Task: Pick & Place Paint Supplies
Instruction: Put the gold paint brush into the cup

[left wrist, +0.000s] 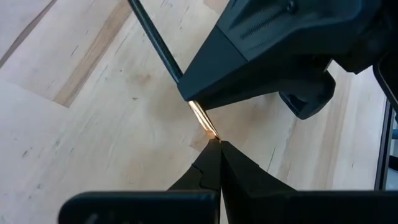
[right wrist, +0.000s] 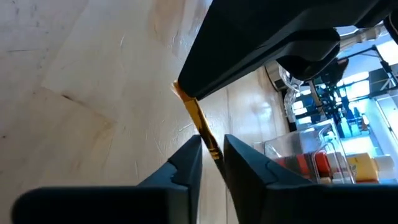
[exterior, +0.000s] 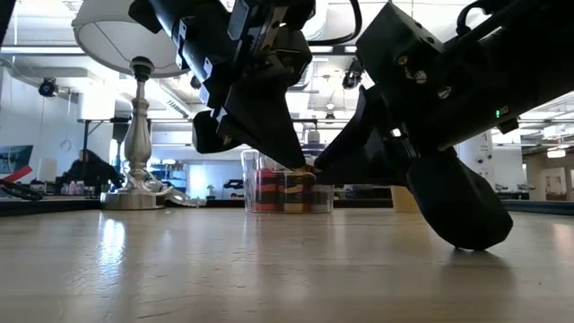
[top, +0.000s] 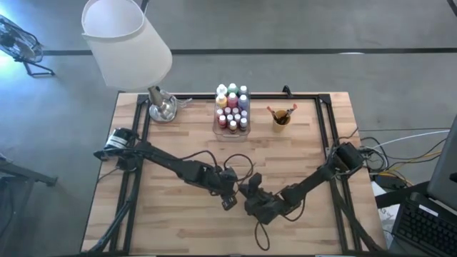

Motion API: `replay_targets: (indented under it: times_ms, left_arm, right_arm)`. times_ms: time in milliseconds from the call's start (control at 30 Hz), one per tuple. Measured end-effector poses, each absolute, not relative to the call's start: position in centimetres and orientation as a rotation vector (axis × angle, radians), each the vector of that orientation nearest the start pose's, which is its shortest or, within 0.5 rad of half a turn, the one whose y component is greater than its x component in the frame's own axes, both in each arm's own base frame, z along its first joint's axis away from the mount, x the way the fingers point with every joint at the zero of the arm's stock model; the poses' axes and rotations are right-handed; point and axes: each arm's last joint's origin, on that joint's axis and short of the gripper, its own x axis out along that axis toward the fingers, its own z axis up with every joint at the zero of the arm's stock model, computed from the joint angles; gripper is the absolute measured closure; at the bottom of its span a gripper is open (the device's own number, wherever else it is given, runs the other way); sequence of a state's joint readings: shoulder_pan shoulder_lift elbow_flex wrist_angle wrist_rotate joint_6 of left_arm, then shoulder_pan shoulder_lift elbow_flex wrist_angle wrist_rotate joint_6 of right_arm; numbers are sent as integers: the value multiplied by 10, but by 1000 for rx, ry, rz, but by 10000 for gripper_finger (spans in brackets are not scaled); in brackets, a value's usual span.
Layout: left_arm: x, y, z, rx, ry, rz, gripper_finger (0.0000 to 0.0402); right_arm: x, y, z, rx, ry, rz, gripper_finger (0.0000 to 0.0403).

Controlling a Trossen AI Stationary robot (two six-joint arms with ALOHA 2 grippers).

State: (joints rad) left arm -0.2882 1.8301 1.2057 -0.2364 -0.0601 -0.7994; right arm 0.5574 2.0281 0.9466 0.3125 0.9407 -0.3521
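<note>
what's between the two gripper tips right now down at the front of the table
In the left wrist view, only a thin paintbrush's gold metal ferrule spans from the shut left gripper to the right gripper; the table beneath is bare wood.

This looks like a big work lab. Two robot arms sit on a wooden table [top: 178,221] over a gray concrete floor [top: 300,28], with cables [top: 400,153], a laptop [top: 421,225], and bright ceiling lights [exterior: 547,152] behind.

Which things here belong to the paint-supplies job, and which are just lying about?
Job:
paintbrush, held in the left gripper
paint bottles

clear box
yellow cup

Lying about:
lamp
</note>
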Motion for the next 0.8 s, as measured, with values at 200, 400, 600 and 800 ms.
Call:
replay_targets:
  times_ms: [200, 400, 600, 800]
  left_arm:
    - [369, -108, 191, -593, 880, 131, 402]
    - [369, -108, 191, -588, 882, 124, 402]
    - [370, -108, 191, -596, 883, 105, 401]
    - [370, -108, 191, -595, 883, 106, 401]
  right_arm:
    - [325, 167, 91, -808, 664, -215, 370]
    - [327, 167, 91, -799, 679, -224, 393]
    - [331, 169, 94, -795, 697, -194, 396]
    - [334, 170, 97, -815, 690, -184, 394]
